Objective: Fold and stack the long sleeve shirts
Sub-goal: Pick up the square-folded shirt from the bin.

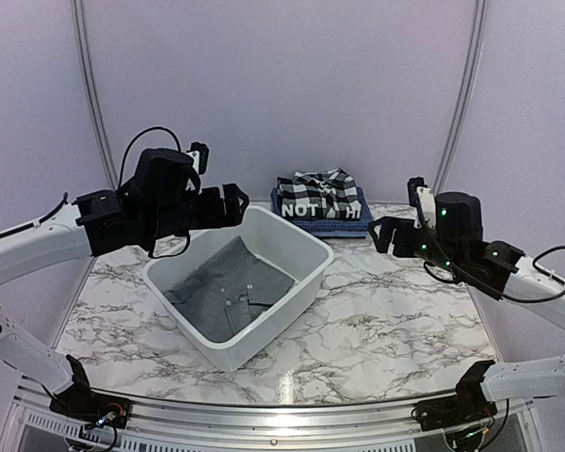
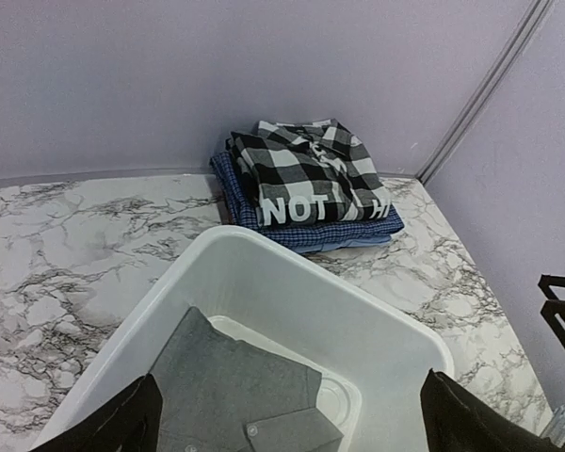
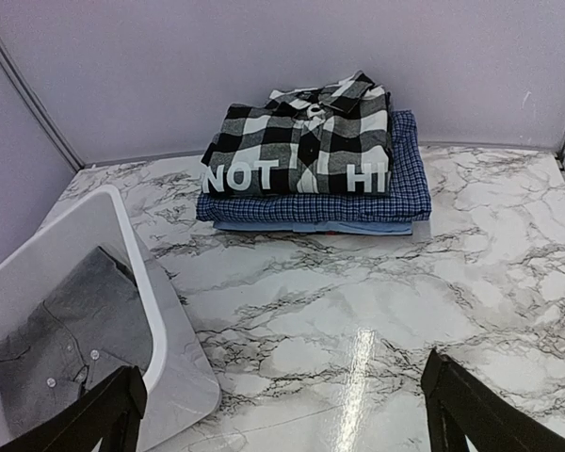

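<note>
One grey shirt (image 1: pixel 228 282) lies loose inside the white tub (image 1: pixel 256 348). It is probably light and limp, and best pinched at a raised collar or hem fold. Behind the tub sits one stack of three folded shirts (image 1: pixel 322 201). The left gripper (image 1: pixel 235 205) hovers over the tub's rim and the right gripper (image 1: pixel 380 234) is off to the tub's right, both spread wide and empty.

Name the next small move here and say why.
Probably lower the left claw into the white tub and pinch the grey shirt. The shirt lies unfolded in there, the claw hovers open and empty over the tub's far rim, and the folded stack sits behind it.
</note>
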Available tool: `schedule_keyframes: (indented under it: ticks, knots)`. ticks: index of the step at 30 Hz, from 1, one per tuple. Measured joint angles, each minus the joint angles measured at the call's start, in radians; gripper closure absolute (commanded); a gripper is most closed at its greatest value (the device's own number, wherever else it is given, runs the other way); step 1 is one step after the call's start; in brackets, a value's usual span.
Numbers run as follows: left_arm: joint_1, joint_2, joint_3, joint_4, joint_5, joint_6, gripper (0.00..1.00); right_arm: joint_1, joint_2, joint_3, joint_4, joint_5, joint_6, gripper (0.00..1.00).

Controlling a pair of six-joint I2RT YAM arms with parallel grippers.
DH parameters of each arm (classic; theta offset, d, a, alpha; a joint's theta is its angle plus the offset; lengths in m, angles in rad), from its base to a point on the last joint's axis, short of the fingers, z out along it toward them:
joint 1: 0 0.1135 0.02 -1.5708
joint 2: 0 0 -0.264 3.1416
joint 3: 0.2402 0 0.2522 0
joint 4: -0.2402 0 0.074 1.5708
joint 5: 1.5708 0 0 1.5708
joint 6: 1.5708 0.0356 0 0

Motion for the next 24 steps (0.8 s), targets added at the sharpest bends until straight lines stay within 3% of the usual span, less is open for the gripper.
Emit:
schedule_keyframes:
  ticks: [18,24]
  knots:
    - [0.0,-0.011,-0.095,-0.001,-0.05,0.033,0.01,0.0,0.004,0.002,0.0,0.0,0.0,0.01]
    - [0.007,0.116,-0.031,-0.066,-0.024,0.029,0.01,0.0,0.007,0.002,0.0,0.0,0.0,0.02]
